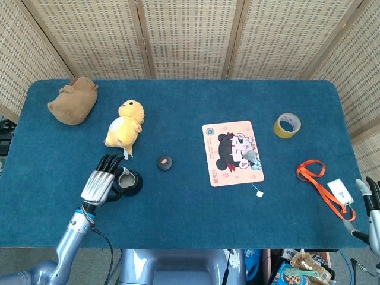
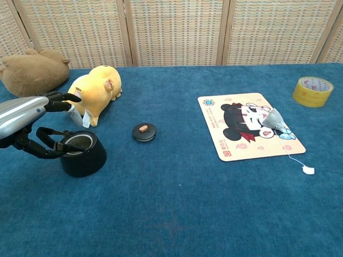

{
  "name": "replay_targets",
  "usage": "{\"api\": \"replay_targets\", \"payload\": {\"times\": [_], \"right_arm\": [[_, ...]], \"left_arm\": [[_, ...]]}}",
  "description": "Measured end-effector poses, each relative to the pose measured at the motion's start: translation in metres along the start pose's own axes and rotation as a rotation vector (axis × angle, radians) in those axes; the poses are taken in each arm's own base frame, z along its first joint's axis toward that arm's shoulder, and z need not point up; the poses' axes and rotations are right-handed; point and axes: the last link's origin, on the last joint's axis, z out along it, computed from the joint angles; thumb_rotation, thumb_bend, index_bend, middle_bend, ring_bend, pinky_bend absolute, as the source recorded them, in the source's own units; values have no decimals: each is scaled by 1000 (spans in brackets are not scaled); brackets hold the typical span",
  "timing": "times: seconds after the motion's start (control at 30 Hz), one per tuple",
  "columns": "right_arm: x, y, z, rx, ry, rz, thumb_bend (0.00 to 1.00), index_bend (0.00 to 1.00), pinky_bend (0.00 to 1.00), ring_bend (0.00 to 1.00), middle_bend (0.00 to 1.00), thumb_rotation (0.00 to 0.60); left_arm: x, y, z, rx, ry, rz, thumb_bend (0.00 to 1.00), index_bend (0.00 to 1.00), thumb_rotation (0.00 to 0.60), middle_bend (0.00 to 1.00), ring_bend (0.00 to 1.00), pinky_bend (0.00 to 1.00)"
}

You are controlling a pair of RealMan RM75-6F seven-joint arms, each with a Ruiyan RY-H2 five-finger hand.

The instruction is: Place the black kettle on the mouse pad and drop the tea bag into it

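The black kettle stands lidless on the blue cloth at the left front. Its small lid lies to its right. My left hand is at the kettle's handle side, fingers stretched over the handle and thumb curved below it, with no firm grip showing. The mouse pad with a cartoon girl lies mid-right. The tea bag rests on the pad's right side, its string leading to a white tag on the cloth. My right hand hangs open by the table's right front corner.
A yellow plush lies just behind the kettle and a brown plush sits at the back left. A tape roll is at the right, and an orange lanyard with a white card lies near my right hand.
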Motion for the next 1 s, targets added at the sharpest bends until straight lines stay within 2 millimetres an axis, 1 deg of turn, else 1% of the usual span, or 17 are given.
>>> {"api": "replay_targets", "payload": {"times": [0.07,0.13,0.23,0.3,0.43,0.53,0.67,0.8,1.0], "right_arm": [[0,0,0,-2,-1,-1,181,114,106,44,152,600],[0,1,0,-3,-1,-1,181,114,106,44,152,600],[0,1,0,-7,-3,-2,181,114,106,44,152,600],[0,1,-1,-9,-3,-2,181,114,106,44,152,600],[-1,1,-1,-12,-6,-3,181,114,107,44,152,600],[-1,1,0,-11,-6,-4,181,114,108,45,152,600],[-2,1,1,-9,-9,-4,181,114,109,44,152,600],[-2,0,1,-9,-8,-5,181,114,108,44,152,600],[-1,-1,2,-8,-8,-8,181,114,109,45,152,600]], "left_arm": [[0,1,1,-3,-5,-1,301,417,600,116,35,0],[0,1,2,-3,-11,1,328,453,600,117,35,0],[-1,1,4,-1,-20,0,425,511,600,122,37,0],[-1,0,5,2,-21,0,457,552,600,128,40,0],[0,-2,4,9,-24,-3,468,602,600,141,49,0],[1,-4,3,11,-24,-5,519,623,600,150,54,0],[5,-4,2,11,-21,-16,593,674,600,169,65,0],[9,-4,2,7,-15,-43,629,735,600,202,88,0],[18,-2,4,-14,0,-57,645,764,600,218,94,0]]}}
